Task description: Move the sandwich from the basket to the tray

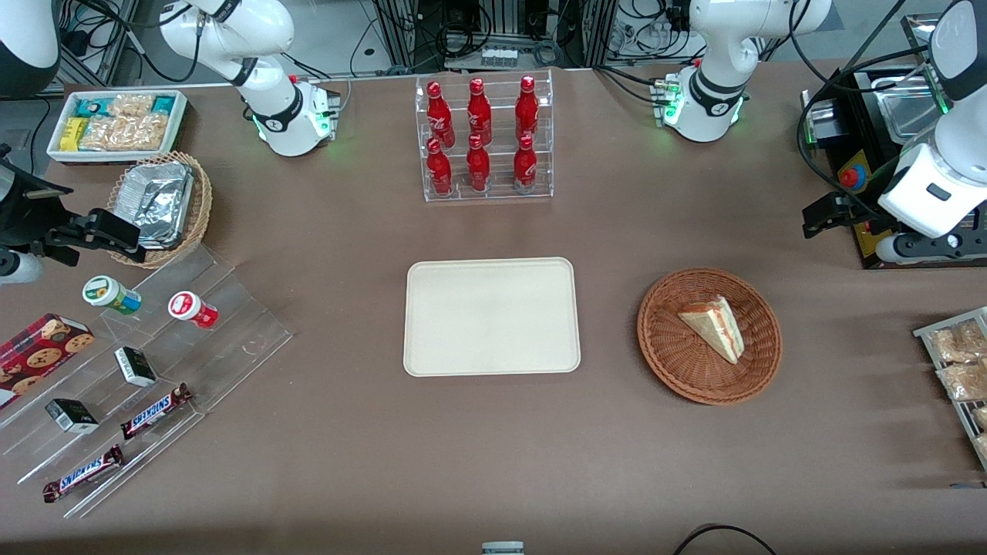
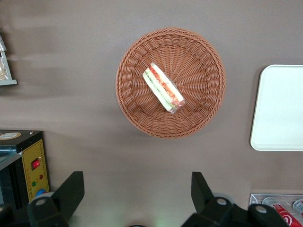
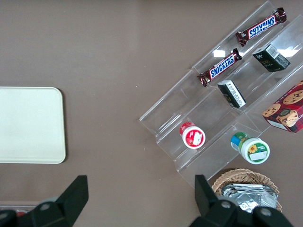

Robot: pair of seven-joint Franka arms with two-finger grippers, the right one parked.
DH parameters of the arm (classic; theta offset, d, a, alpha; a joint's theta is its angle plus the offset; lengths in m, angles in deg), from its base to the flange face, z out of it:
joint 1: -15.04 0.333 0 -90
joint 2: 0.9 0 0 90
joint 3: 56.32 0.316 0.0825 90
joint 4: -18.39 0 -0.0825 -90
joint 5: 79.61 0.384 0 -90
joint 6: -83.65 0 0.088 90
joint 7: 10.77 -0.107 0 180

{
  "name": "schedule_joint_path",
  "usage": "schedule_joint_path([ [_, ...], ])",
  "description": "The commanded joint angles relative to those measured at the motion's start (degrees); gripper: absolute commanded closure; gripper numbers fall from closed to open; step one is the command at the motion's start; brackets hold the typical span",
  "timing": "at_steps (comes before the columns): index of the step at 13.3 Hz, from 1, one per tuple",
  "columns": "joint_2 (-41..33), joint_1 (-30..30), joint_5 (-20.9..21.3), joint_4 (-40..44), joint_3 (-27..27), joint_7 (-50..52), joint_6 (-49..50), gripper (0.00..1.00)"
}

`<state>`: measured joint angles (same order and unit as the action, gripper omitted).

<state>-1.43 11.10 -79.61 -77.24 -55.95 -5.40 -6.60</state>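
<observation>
Front view, left to right, clock directions taken from the tray.

Tray [image 1: 492, 317]: cream rectangle at table centre, bare. Rack of red bottles [image 1: 483, 139] at its 12 o'clock, farther from the front camera.

Basket [image 1: 709, 335]: reddish-brown wicker, at the tray's 3 o'clock, toward the working arm's end of the table, a strip of brown tabletop between the two. In the wrist view the basket [image 2: 170, 82] and tray rim [image 2: 279, 108] lie apart.

Sandwich [image 1: 714, 327]: lies inside the basket, roughly central, on the weave. Wedge on its side; red-orange and green filling shows along the cut edge in the wrist view [image 2: 163, 87].

Gripper [image 1: 822, 213]: at roughly the basket's 1 o'clock, raised off the table, clear of the basket rim, touching nothing. Wrist view shows its two dark fingers [image 2: 67, 194] spread wide, nothing held between them, bare tabletop under the gap.
</observation>
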Motion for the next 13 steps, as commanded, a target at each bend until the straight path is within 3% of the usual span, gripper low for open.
schedule_joint_path([
  [1, -0.1, 0.8, 0.3, 0.5, -0.6, -0.9, 0.2, 0.0],
  [8, -0.2, 0.9, 0.8, 1.9, -0.5, -0.8, 1.6, 0.0],
  [13, -0.3, 2.5, 0.6, -7.7, -0.3, -0.8, -7.9, 0.0],
])
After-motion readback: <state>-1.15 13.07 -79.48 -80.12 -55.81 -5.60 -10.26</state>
